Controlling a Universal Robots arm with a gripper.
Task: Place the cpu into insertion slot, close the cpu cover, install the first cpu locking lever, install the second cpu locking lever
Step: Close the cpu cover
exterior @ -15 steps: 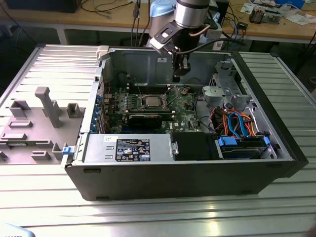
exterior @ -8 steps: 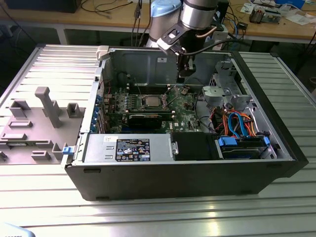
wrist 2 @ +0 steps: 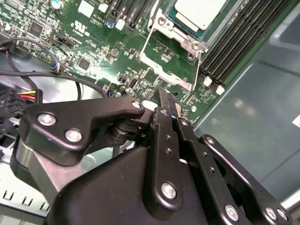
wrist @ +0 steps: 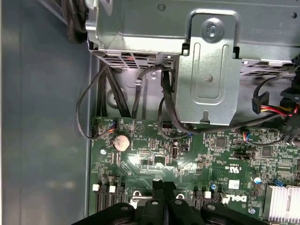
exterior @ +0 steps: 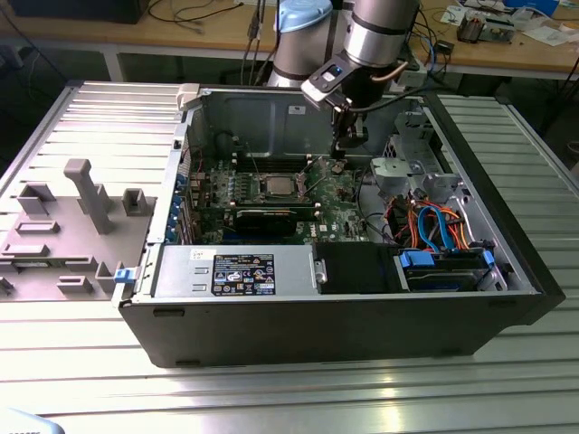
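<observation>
The black gripper (wrist 2: 167, 99), fingers pressed together, hovers over the green motherboard (wrist: 140, 161) near the pale silvery square cpu (wrist 2: 199, 11) seated in the dark, silver-rimmed square insertion slot (wrist 2: 186, 41)

A pale silvery-beige square chip (exterior: 277, 184) lies flat in the dark, metal-rimmed square socket (exterior: 261, 186), just above the exterior view's centre. In the second wrist view, a thin silvery frame plate (wrist 2: 182, 38) borders it.
</observation>
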